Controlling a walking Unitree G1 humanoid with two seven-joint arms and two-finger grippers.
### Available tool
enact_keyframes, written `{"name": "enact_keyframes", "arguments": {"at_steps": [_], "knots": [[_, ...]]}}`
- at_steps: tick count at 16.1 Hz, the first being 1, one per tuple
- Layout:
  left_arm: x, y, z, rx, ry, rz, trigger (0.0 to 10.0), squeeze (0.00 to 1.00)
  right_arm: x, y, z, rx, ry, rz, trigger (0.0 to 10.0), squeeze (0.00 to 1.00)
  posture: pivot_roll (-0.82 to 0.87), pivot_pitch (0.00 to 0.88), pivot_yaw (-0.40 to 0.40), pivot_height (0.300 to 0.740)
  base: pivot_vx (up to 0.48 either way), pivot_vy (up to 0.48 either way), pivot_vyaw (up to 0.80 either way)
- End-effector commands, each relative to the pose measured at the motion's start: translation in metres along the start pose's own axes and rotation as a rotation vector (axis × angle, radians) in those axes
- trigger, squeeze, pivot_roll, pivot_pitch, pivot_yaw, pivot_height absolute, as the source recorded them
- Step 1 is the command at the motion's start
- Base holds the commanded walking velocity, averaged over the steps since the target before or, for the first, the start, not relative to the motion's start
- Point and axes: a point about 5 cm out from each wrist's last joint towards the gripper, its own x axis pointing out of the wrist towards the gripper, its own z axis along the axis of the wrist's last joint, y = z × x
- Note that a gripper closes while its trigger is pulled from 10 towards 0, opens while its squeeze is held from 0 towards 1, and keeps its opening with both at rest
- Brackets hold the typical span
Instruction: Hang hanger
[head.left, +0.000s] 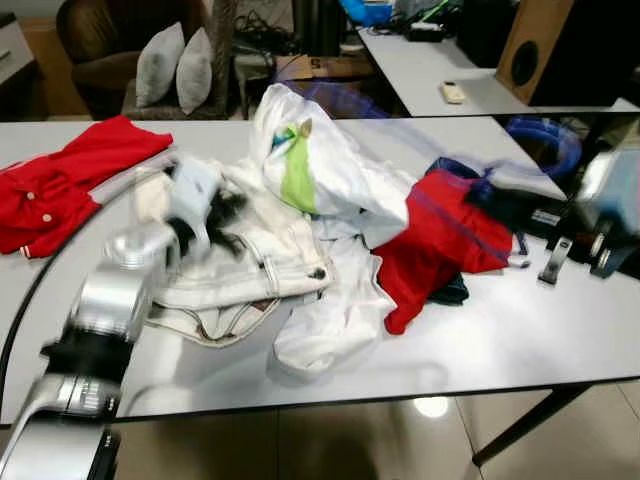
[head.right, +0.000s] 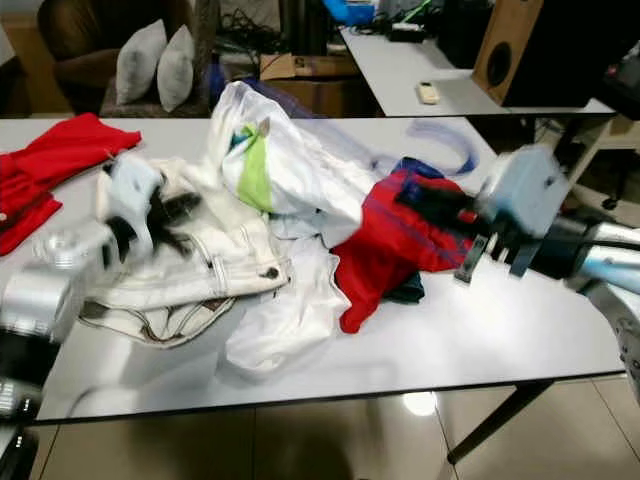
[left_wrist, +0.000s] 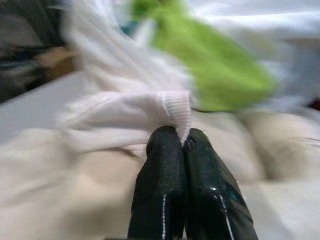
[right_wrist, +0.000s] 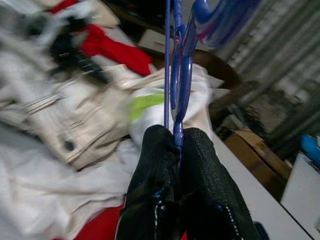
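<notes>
My right gripper (right_wrist: 177, 142) has its fingers closed tight on the blue hanger (right_wrist: 177, 75), which rises above the clothes heaped on the bench (head.left: 520, 340). It looks like thin, stiff plastic, light and likely slippery, so I judge a grip low on its neck steadies it best. My left gripper (left_wrist: 182, 142) pinches the ribbed cuff of the white garment (left_wrist: 130, 107), soft and limp, which will sag and drag.

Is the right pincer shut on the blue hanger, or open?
Shut on it. In the right wrist view, the right pincer has both black fingers pressed together around the blue hanger, whose hook curves up above them.
</notes>
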Motion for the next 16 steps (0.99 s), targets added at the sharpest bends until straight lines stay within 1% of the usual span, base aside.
{"name": "enact_keyframes", "arguments": {"at_steps": [1, 2, 3, 5, 6, 7, 8, 9, 10, 11, 12, 13, 14, 15, 16], "knots": [[-0.002, -0.011, 0.013, 0.019, -0.045, -0.114, 0.0, 0.00, 0.001, -0.003, 0.004, -0.021, -0.002, -0.045, 10.0, 0.00, -0.13, 0.000, 0.025, 0.740, 0.000, 0.000, 0.00], [-0.013, -0.029, 0.017, 0.035, -0.066, -0.277, 0.0, 0.00, 0.005, -0.004, 0.001, -0.006, 0.009, -0.094, 10.0, 0.00, -0.12, 0.000, 0.024, 0.740, 0.000, 0.000, 0.00], [-0.019, -0.037, 0.018, 0.043, -0.072, -0.353, 0.0, 0.00, 0.007, -0.005, 0.000, 0.004, 0.005, -0.128, 10.0, 0.00, -0.12, 0.000, 0.023, 0.740, 0.000, 0.000, 0.00], [-0.035, -0.051, 0.022, 0.026, -0.078, -0.491, 0.0, 0.00, 0.015, -0.008, -0.005, 0.058, 0.007, -0.220, 10.0, 0.00, -0.11, 0.000, 0.015, 0.740, 0.000, 0.000, 0.00], [-0.037, -0.052, 0.022, 0.049, -0.071, -0.487, 0.0, 0.00, 0.021, -0.008, -0.009, 0.077, 0.018, -0.255, 10.0, 0.00, -0.11, 0.000, 0.014, 0.740, 0.000, 0.000, 0.00], [-0.034, -0.042, 0.019, 0.098, -0.050, -0.335, 10.0, 0.00, 0.025, -0.007, -0.013, 0.102, 0.028, -0.284, 10.0, 0.00, -0.10, 0.000, 0.017, 0.740, 0.000, 0.000, 0.00], [-0.034, -0.033, 0.021, 0.068, -0.074, -0.261, 10.0, 0.00, 0.027, -0.007, -0.014, 0.114, 0.029, -0.314, 10.0, 0.00, -0.11, 0.000, 0.020, 0.740, 0.000, 0.000, 0.00], [-0.040, -0.024, 0.029, 0.045, -0.145, -0.203, 10.0, 1.00, 0.029, -0.007, -0.014, 0.133, 0.013, -0.351, 10.0, 0.00, -0.10, 0.000, 0.025, 0.740, 0.000, 0.000, 0.00], [-0.045, -0.019, 0.035, 0.033, -0.189, -0.169, 10.0, 1.00, 0.031, -0.007, -0.013, 0.148, -0.004, -0.375, 10.0, 0.00, -0.10, 0.000, 0.030, 0.740, 0.000, 0.000, 0.00], [-0.049, -0.016, 0.039, 0.018, -0.203, -0.165, 10.0, 1.00, 0.031, -0.007, -0.012, 0.152, -0.011, -0.382, 10.0, 0.00, -0.10, 0.000, 0.030, 0.740, 0.000, 0.000, 0.00], [-0.063, -0.013, 0.043, 0.001, -0.200, -0.204, 10.0, 1.00, 0.033, -0.008, -0.011, 0.169, -0.030, -0.401, 10.0, 0.00, -0.09, 0.000, 0.027, 0.740, 0.000, 0.000, 0.00], [-0.068, -0.013, 0.043, 0.000, -0.192, -0.225, 10.0, 1.00, 0.033, -0.008, -0.010, 0.174, -0.036, -0.407, 10.0, 0.00, -0.09, 0.000, 0.027, 0.740, 0.000, 0.000, 0.00], [-0.079, -0.007, 0.041, -0.005, -0.175, -0.230, 10.0, 1.00, 0.035, -0.009, -0.008, 0.191, -0.057, -0.416, 10.0, 0.00, -0.09, 0.000, 0.033, 0.740, 0.000, 0.000, 0.00], [-0.082, -0.002, 0.042, -0.010, -0.183, -0.193, 10.0, 1.00, 0.037, -0.009, -0.007, 0.193, -0.067, -0.420, 10.0, 0.00, -0.09, 0.000, 0.036, 0.740, 0.000, 0.000, 0.00], [-0.087, 0.015, 0.048, -0.028, -0.258, -0.043, 10.0, 1.00, 0.039, -0.011, -0.003, 0.216, -0.100, -0.441, 10.0, 0.00, -0.07, 0.000, 0.026, 0.740, 0.000, 0.000, 0.00]]}}
